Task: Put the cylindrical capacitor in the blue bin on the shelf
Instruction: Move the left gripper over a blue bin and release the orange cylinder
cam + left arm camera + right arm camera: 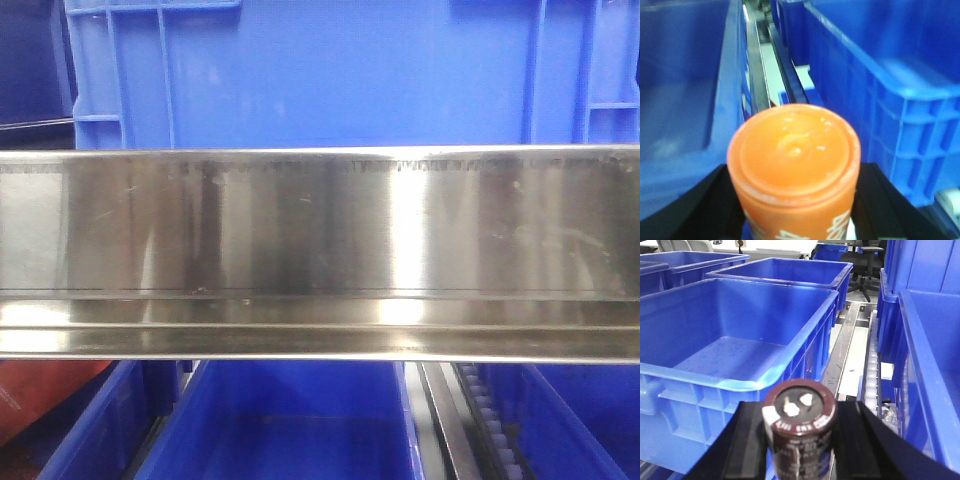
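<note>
Your right gripper has its black fingers closed against the cylindrical capacitor. It stands upright between them, with a glossy dark brown sleeve, white print and a flat top with two pale terminals. Just ahead and left of that gripper sits an open blue bin of smooth moulded plastic with ribbed walls. A metal roller rail runs ahead. Your left gripper clamps an orange cylinder. The shelf is brushed steel. An office chair stands far ahead.
</note>
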Robot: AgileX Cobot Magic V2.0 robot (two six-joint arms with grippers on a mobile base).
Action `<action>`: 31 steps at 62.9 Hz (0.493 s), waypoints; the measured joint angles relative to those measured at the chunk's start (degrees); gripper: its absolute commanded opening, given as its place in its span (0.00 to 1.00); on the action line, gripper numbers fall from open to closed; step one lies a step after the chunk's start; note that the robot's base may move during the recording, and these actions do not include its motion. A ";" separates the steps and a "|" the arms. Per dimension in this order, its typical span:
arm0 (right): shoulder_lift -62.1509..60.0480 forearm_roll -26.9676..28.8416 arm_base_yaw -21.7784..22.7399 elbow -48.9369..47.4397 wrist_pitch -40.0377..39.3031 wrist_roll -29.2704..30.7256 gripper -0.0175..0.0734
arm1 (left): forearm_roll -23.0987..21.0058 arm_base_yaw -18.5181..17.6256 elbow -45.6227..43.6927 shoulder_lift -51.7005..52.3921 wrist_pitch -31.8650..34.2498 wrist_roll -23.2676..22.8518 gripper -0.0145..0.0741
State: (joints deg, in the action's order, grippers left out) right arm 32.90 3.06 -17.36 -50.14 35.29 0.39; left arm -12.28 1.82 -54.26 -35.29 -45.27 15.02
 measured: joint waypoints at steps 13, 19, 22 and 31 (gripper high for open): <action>0.00 0.97 0.00 0.00 -2.05 0.00 0.02 | -8.93 -0.23 -10.50 -7.82 -4.83 7.42 0.04; 0.00 1.31 0.00 0.00 -3.44 0.00 0.02 | -12.19 -2.37 -16.43 -13.19 -7.25 8.28 0.04; 0.00 1.41 0.00 0.00 -4.15 0.00 0.02 | -12.98 -3.90 -19.21 -16.58 -8.29 8.41 0.04; 0.00 1.41 0.00 0.00 -4.63 -0.39 0.02 | -13.59 -10.01 -27.85 -26.15 -9.82 8.75 0.04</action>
State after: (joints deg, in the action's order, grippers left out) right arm 32.90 4.47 -17.36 -50.14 30.66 0.00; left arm -25.87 -8.19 -82.11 -61.44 -55.10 23.77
